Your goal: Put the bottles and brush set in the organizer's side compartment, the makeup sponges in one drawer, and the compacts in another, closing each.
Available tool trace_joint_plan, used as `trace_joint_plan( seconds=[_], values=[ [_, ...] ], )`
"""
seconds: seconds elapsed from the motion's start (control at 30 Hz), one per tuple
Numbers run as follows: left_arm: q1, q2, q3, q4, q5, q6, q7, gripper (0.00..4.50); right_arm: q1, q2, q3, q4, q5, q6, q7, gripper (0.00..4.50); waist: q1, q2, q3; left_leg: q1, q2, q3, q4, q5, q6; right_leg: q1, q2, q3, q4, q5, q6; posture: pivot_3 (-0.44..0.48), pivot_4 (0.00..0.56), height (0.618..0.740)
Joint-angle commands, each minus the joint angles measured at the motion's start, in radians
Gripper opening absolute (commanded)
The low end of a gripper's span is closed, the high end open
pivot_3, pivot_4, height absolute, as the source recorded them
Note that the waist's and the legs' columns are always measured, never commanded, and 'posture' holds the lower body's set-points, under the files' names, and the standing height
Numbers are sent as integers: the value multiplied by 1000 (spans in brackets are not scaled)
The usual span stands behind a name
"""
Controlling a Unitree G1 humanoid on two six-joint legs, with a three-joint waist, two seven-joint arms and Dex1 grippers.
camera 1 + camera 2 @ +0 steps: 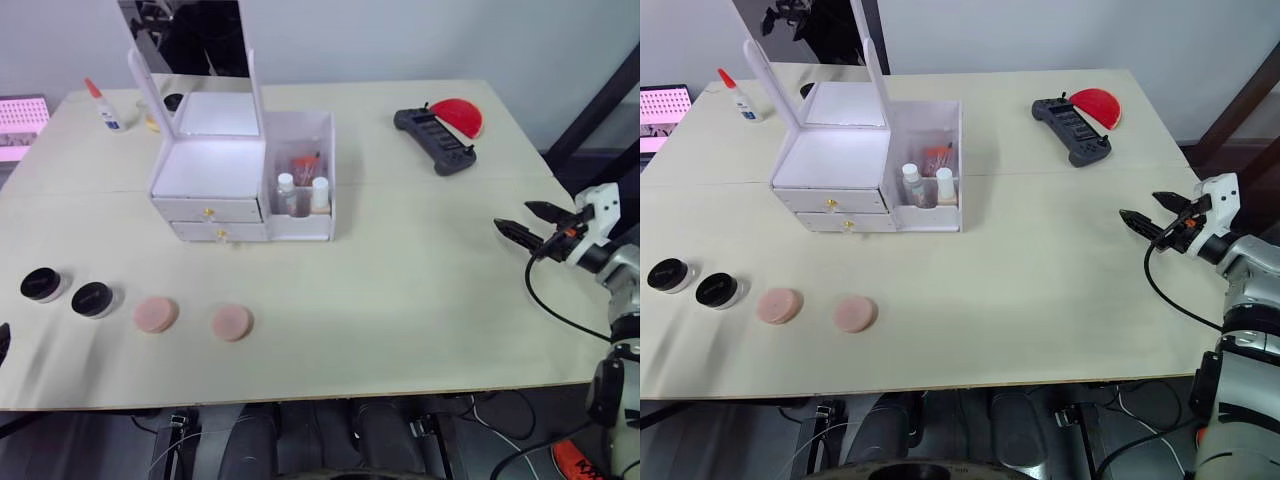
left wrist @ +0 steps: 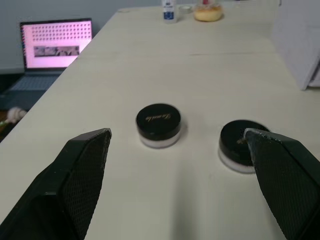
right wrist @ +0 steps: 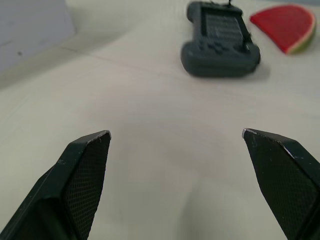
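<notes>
Near the table's [image 1: 420,330] left front edge sit the two compacts [image 1: 41,285] [image 1: 91,299], then the two makeup sponges [image 1: 155,314] [image 1: 231,322]. The left gripper [image 2: 177,137], fingers spread, faces the compacts; these look rigid, smooth and light (best pinched across the rim). Mid-table, the organizer [image 1: 208,170] keeps both drawers closed; its side compartment [image 1: 300,178] holds the bottles [image 1: 287,194] [image 1: 319,193], the brush set hard to make out. The right gripper [image 1: 535,228] hangs spread by the right edge.

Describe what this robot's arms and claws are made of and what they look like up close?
The right claw has two slim black fingers tapering to points, mounted on a white block with small orange-red accents. A black cable loops from it down along the pale grey, jointed right arm. Up close, the left claw shows broad black fingers with a fine dotted, textured inner face.
</notes>
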Motion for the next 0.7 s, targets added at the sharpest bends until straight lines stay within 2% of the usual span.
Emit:
trace_joint_plan(
  seconds=[0.03,0.13,0.2,0.27,0.37,0.43,0.6,0.7],
  values=[
    [-7,12,-9,-72,-19,23,23,4487,-44,8,11,-64,22,0,6,4475,1,0,0,0,0,0,0,0,0,0,0,0,0,0,0,0,150,740],
    [-34,2,-64,-176,-31,84,87,4487,-108,45,52,-145,28,45,30,4475,2,0,0,1,0,0,0,0,0,0,0,0,2,0,0,0,150,740],
    [-60,-17,-117,-256,-33,132,155,4487,-118,58,106,-237,33,102,101,4475,6,0,0,1,0,0,0,0,0,0,1,1,2,0,0,0,150,740],
    [-82,-51,-215,-376,-17,184,238,4487,-120,78,175,-371,46,181,165,4475,9,0,0,1,0,0,0,0,0,0,1,1,2,0,1,0,150,740],
    [-113,-89,-356,-512,26,238,334,4487,-127,97,236,-554,87,316,187,4475,14,0,0,1,0,0,0,0,0,1,1,1,2,-1,3,0,150,740],
    [-195,-144,-466,-568,87,259,454,4487,-142,110,277,-686,125,446,178,4475,22,0,0,1,0,0,0,0,0,1,1,1,3,0,3,0,150,740],
    [-367,-248,-670,-593,211,295,623,4487,-163,108,335,-864,159,551,186,4475,41,0,-1,1,0,-1,4,0,0,3,3,1,3,1,4,0,150,740],
    [-469,-283,-778,-543,263,297,641,4487,-213,135,359,-921,181,579,173,4475,44,0,-1,1,0,-1,5,0,0,4,2,1,2,1,5,0,150,740]
  ],
)
